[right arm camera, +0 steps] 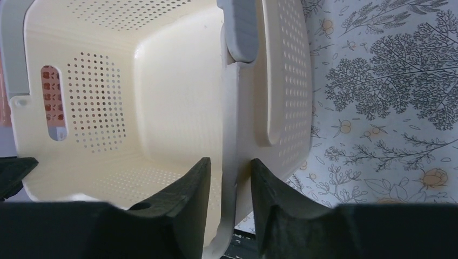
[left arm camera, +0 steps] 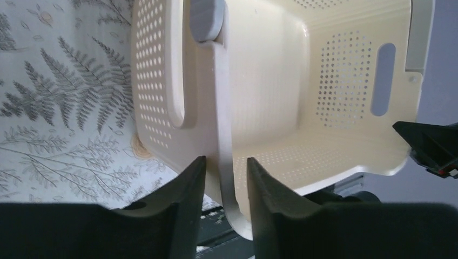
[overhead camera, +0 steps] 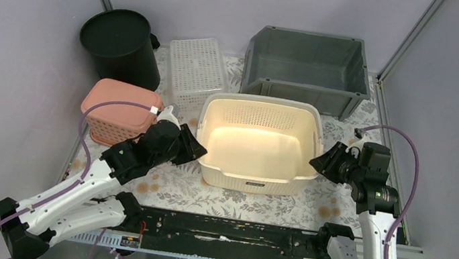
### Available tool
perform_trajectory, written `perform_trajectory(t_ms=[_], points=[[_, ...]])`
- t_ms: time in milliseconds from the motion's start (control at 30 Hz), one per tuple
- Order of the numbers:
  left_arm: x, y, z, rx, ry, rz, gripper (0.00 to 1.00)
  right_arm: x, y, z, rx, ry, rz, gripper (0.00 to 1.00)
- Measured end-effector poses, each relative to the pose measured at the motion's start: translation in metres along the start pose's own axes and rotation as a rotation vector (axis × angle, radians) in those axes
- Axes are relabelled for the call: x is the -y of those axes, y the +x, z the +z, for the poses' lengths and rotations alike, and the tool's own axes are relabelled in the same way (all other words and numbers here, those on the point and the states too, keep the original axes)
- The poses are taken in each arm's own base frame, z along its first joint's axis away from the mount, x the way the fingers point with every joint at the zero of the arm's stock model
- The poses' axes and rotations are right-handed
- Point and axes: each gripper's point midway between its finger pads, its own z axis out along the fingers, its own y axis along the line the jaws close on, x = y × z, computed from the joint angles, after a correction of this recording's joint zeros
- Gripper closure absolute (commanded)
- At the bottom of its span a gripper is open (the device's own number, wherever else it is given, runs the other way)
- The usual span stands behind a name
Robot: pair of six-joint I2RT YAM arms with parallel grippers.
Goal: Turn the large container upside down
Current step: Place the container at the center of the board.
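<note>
Evenly perforated, the cream plastic container (overhead camera: 258, 148) sits upright, round-cornered.

Container (overhead camera: 253, 186) rim partly under left claw (overhead camera: 200, 147)

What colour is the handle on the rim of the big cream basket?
Grey. The handle shows best in the right wrist view, against the cream basket.
</note>
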Motion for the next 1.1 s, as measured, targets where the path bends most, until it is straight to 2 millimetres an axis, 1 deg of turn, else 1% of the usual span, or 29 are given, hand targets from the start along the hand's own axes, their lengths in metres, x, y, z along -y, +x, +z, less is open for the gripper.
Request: perform_trajectory(t_ms=[67,167,200,233,300,367,467,600,733,800,900,967,1033,1100], points=[[-0.001,0.004,0.0,-0.018,0.0,0.005,0.45,-0.006,0.0,0.001,-0.009,-0.03,-0.001,0.47],[0.001,0.008,-0.002,-0.038,0.008,0.009,0.33,-0.013,-0.002,0.0,-0.031,-0.056,0.006,0.39],[0.002,0.008,-0.003,-0.042,0.009,0.012,0.31,-0.016,-0.004,-0.002,-0.036,-0.06,0.007,0.27],[0.003,0.007,-0.005,-0.043,0.01,0.012,0.28,-0.019,-0.006,-0.003,-0.039,-0.063,0.008,0.23],[0.007,0.004,-0.01,-0.043,0.014,0.018,0.21,-0.026,-0.015,-0.007,-0.039,-0.072,0.006,0.19],[0.015,-0.001,-0.017,-0.035,0.028,0.025,0.18,-0.033,-0.027,-0.011,-0.02,-0.079,-0.006,0.18],[0.025,-0.009,-0.025,-0.022,0.049,0.033,0.12,-0.036,-0.037,-0.013,-0.001,-0.068,-0.013,0.19],[0.033,-0.017,-0.035,-0.012,0.06,0.059,0.05,-0.034,-0.042,-0.008,-0.01,-0.049,-0.009,0.2],[0.039,-0.028,-0.035,0.0,0.045,0.09,0.04,-0.027,-0.044,0.001,-0.026,-0.019,0.0,0.2],[0.035,-0.038,-0.03,0.013,0.018,0.092,0.03,-0.025,-0.046,0.005,-0.029,-0.01,0.001,0.21],[0.017,-0.059,-0.022,0.043,-0.041,0.064,0.03,-0.021,-0.051,0.012,-0.017,0.001,-0.004,0.21],[0.003,-0.072,-0.016,0.056,-0.067,0.027,0.04,-0.017,-0.051,0.018,-0.009,0.008,-0.008,0.2],[-0.009,-0.077,-0.01,0.05,-0.065,-0.013,0.05,-0.013,-0.048,0.023,-0.011,0.011,-0.007,0.2],[-0.018,-0.076,0.0,0.025,-0.051,-0.046,0.05,-0.01,-0.046,0.027,-0.019,0.012,-0.002,0.21]])
